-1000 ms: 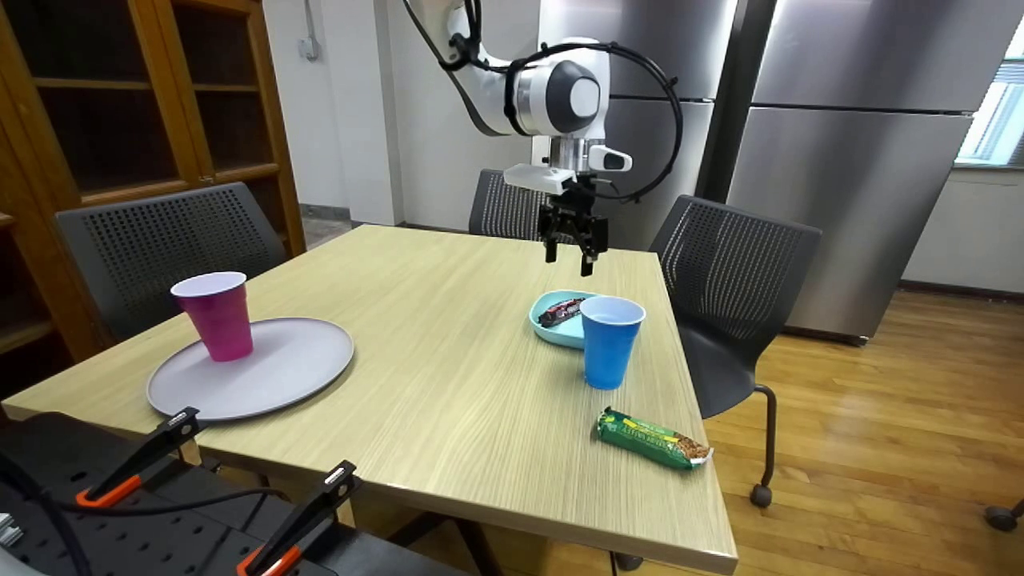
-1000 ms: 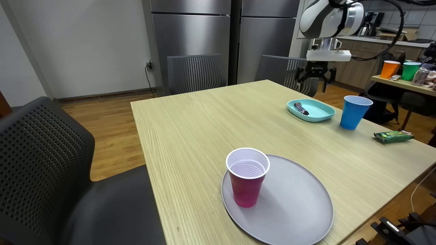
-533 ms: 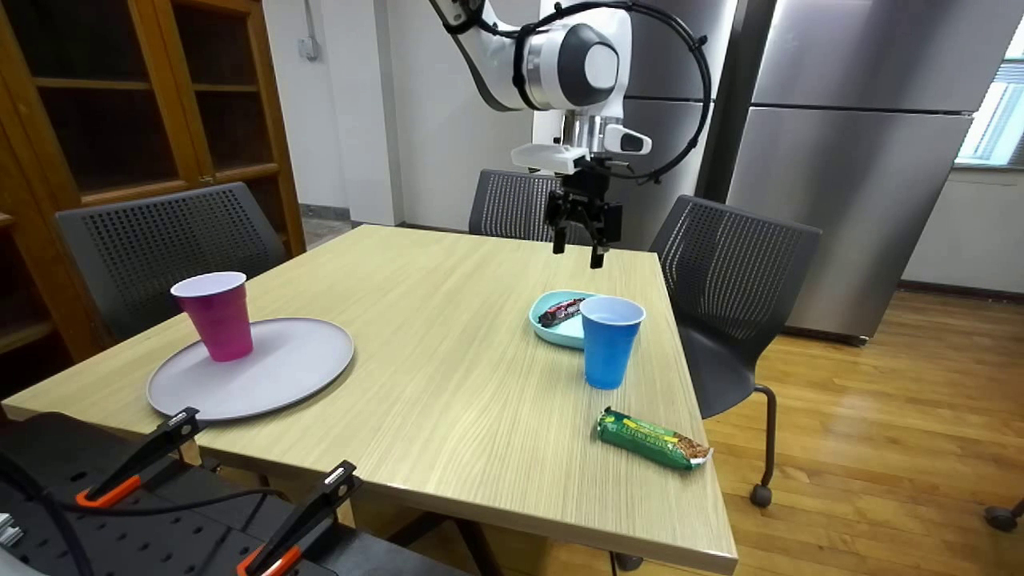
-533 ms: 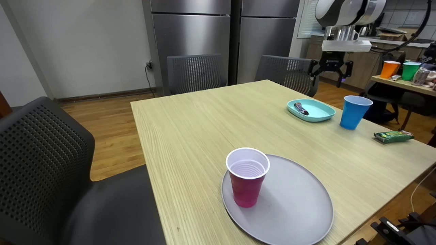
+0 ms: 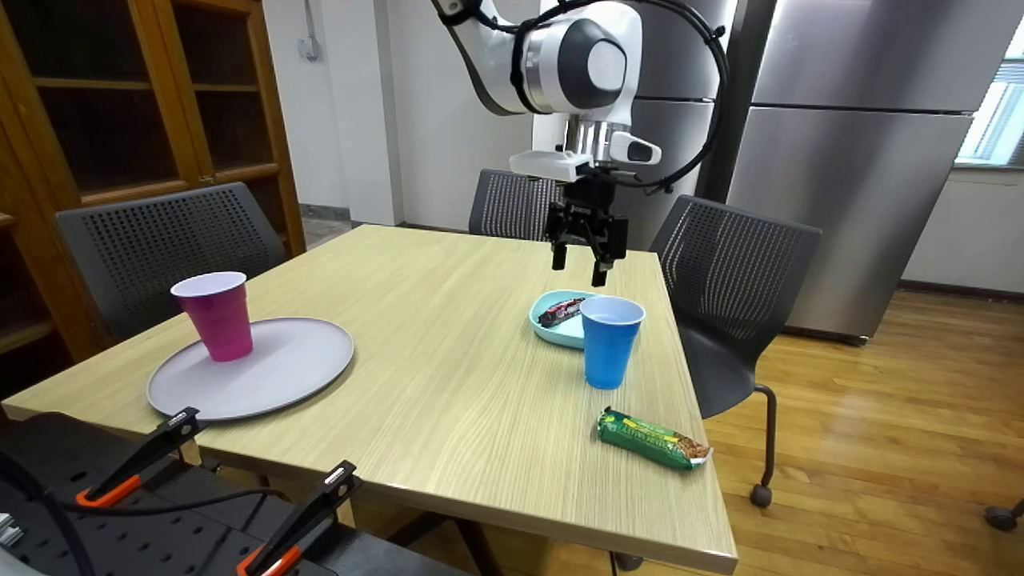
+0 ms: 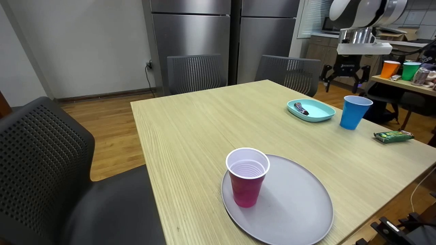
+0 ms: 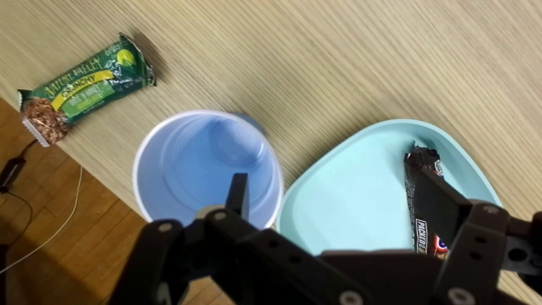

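A robot's hand [image 7: 334, 186] hangs over a wood-grained bench [image 7: 360, 51], fingers spread wide with nothing in their grip, above a blue cup [image 7: 186, 156] and a turquoise dish [image 7: 351, 203] holding a candy bar [image 7: 421, 231]. In the wrist view, one finger crosses the blue cup's open mouth left of mid-frame, while its partner at lower right hides part of the candy bar; both things lie below the hand, and in both exterior views the fingertips show higher in the frame than the cup's rim. The candy bar's long axis runs nearly top to bottom of the wrist frame, roughly square to the line between the fingertips, toward the right side of the dish. Its wrapper is dark and crinkled, with a pale panel reading "PACKED" and a red and blue mark beneath. The blue cup stands upright just beside the dish, pale inside. Farther off, at upper left, a green granola bar [image 7: 89, 87] lies aslant near the bench's edge. Beyond, in an exterior view, a pink cup [image 5: 214, 316] stands on a round gray plate [image 5: 308, 360] at left, with a dark chair [image 5: 724, 268] and a steel refrigerator [image 5: 848, 208] behind at right.
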`<state>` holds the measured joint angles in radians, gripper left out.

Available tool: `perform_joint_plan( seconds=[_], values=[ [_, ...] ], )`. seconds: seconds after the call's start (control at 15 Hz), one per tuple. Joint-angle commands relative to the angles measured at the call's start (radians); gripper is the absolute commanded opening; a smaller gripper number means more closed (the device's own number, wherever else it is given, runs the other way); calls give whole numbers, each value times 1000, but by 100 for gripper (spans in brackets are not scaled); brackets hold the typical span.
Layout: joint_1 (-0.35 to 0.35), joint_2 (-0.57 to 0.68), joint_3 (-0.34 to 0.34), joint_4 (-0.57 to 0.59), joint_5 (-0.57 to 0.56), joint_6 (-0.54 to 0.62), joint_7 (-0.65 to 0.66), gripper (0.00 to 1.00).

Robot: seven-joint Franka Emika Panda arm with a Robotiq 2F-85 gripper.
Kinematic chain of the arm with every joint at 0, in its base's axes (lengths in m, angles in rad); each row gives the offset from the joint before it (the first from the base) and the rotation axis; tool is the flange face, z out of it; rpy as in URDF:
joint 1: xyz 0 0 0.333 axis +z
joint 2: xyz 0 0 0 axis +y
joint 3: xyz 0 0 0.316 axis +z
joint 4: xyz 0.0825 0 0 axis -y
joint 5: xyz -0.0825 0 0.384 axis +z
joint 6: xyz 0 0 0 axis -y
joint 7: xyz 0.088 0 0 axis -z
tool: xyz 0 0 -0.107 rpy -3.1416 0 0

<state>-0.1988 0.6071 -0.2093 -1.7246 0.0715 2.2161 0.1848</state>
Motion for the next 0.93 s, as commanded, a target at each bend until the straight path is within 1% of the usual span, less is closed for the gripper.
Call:
perform_joint_plan(
  seconds=[0.0, 0.53, 0.87],
  values=[
    [-2, -46, -3, -73, -13, 56, -4, 100],
    [-6, 37, 7, -26, -3, 107, -3, 100],
    [-18, 82, 26, -11, 14, 151, -28, 100]
  ],
)
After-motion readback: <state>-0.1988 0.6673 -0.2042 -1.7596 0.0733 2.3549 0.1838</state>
